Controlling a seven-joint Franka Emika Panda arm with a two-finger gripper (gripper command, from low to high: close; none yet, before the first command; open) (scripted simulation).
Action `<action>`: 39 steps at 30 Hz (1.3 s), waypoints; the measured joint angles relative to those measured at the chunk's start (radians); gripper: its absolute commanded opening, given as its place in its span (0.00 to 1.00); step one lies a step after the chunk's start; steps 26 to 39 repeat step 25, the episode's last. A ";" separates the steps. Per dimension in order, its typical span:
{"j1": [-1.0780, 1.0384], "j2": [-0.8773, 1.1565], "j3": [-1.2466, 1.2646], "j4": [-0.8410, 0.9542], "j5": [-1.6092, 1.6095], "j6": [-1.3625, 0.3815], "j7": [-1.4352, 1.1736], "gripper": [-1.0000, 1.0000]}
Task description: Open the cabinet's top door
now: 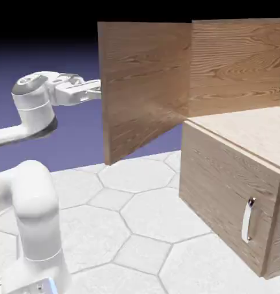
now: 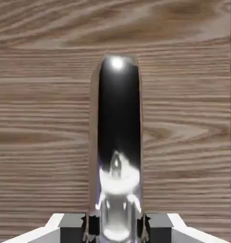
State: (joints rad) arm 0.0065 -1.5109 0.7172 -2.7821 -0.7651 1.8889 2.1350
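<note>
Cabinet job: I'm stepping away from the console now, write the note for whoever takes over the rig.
Gripper: shut on the long curved silver bar handle, which fills the gap between the grey fingertips in the hand view.
Top door: the tall light brown wood-grain panel stands swung well out from the boxy wood-grain cabinet, arm level at its outer edge.
Lower panel with the small silver handle: closed, untouched.
Done: door open wide.
Left: probably only release and back the arm off; swing further if needed.
</note>
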 measured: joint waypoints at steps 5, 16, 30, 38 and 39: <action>-0.092 0.052 0.171 0.170 0.132 -0.205 -0.002 0.00; -0.387 0.110 0.394 0.569 0.280 -0.555 -0.037 0.00; -0.641 0.118 0.493 0.895 0.325 -0.794 -0.093 0.00; -0.641 0.118 0.493 0.895 0.325 -0.794 -0.093 0.00; -0.641 0.118 0.493 0.895 0.325 -0.794 -0.093 0.00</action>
